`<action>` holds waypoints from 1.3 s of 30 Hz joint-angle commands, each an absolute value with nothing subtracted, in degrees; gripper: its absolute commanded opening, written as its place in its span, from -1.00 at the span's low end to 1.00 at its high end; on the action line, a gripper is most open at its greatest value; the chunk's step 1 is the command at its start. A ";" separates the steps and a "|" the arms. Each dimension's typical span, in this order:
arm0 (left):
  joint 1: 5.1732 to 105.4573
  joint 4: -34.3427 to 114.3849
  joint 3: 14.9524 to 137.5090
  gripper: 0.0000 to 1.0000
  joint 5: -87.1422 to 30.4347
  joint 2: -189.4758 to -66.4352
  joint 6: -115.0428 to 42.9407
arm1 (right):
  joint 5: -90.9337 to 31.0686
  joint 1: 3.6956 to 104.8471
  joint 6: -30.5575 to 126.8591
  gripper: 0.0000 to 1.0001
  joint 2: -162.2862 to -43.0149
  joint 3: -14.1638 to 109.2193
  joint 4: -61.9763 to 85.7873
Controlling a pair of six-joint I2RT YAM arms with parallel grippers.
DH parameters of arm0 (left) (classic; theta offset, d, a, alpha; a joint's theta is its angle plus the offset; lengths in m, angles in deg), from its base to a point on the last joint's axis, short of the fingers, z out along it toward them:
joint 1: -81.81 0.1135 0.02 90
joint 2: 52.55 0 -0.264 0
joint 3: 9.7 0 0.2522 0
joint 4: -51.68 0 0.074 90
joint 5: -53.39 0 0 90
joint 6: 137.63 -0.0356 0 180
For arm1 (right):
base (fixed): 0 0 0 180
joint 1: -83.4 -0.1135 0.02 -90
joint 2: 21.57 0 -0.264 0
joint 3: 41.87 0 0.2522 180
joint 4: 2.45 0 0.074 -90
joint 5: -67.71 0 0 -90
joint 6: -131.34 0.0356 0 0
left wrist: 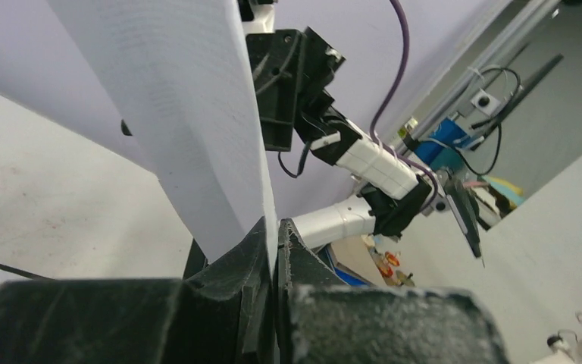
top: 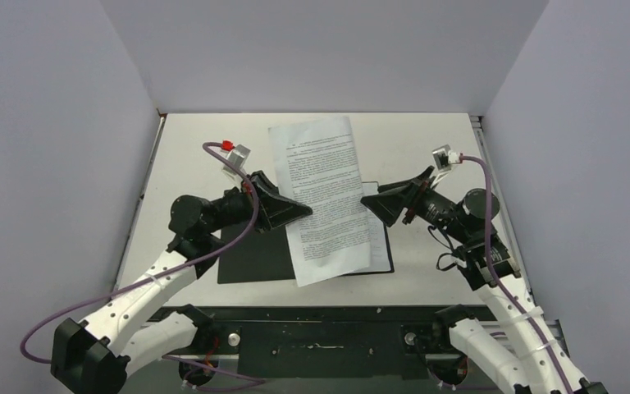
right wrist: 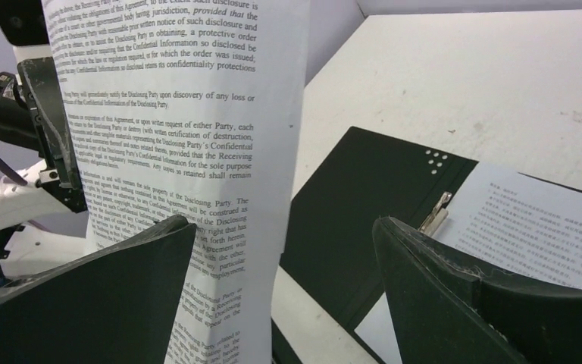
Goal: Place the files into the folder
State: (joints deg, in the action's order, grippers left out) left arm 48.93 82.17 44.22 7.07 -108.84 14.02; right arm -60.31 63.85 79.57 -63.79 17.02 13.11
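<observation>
Top external: left gripper [top: 302, 212] pinching printed sheet [top: 321, 189] by its edge, holding it lifted over open folder [top: 250, 256] on table [top: 426, 139], probably for lowering inside. Jaws of right gripper [top: 367, 202] gaping wide beside sheet's other edge, gripping nothing. Right wrist showing metal spine clip [right wrist: 436, 212] and second sheet [right wrist: 534, 224] lying in folder. Left wrist confirming pinch.

Top view looks down; close wrist views apparently share the sheet [right wrist: 174, 114].
</observation>
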 commanded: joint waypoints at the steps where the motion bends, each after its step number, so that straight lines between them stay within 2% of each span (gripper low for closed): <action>1: 49.21 79.08 48.22 -1.00 14.88 -105.62 9.24 | -65.70 63.63 79.21 0.80 -61.04 18.59 6.00; 6: 49.12 82.76 47.30 -1.00 17.96 -104.09 11.77 | -73.00 63.56 87.02 0.80 -58.61 15.25 -6.54; 12: 48.87 96.28 45.73 -1.00 19.09 -105.35 21.25 | -76.45 63.51 99.04 0.80 -58.01 11.13 -23.17; 17: 48.29 99.04 45.81 -1.00 18.66 -106.49 22.86 | -77.80 62.83 109.04 0.80 -59.03 7.94 -36.99; 21: 47.92 100.37 45.72 -1.00 17.86 -107.86 23.36 | -78.71 61.23 115.67 0.90 -60.81 6.16 -46.56; 24: 47.71 100.52 45.72 -1.00 16.99 -108.68 23.34 | -78.71 60.13 115.97 0.98 -60.50 6.36 -46.87; 27: 47.71 99.08 45.71 -1.00 15.87 -108.93 22.30 | -79.42 59.16 115.74 0.81 -59.82 7.02 -45.96; 34: 47.80 94.44 46.70 -1.00 14.98 -108.55 19.77 | -80.08 58.78 106.78 0.04 -55.87 10.90 -30.48; 39: 47.74 91.86 47.49 -1.00 15.05 -108.38 18.63 | -79.27 58.77 100.14 -0.18 -54.49 13.98 -18.80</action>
State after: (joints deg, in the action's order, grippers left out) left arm 47.99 93.20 45.56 15.98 -109.10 20.66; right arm -79.46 59.13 107.42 -55.44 10.07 -28.00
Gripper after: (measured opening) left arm 0.007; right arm 0.438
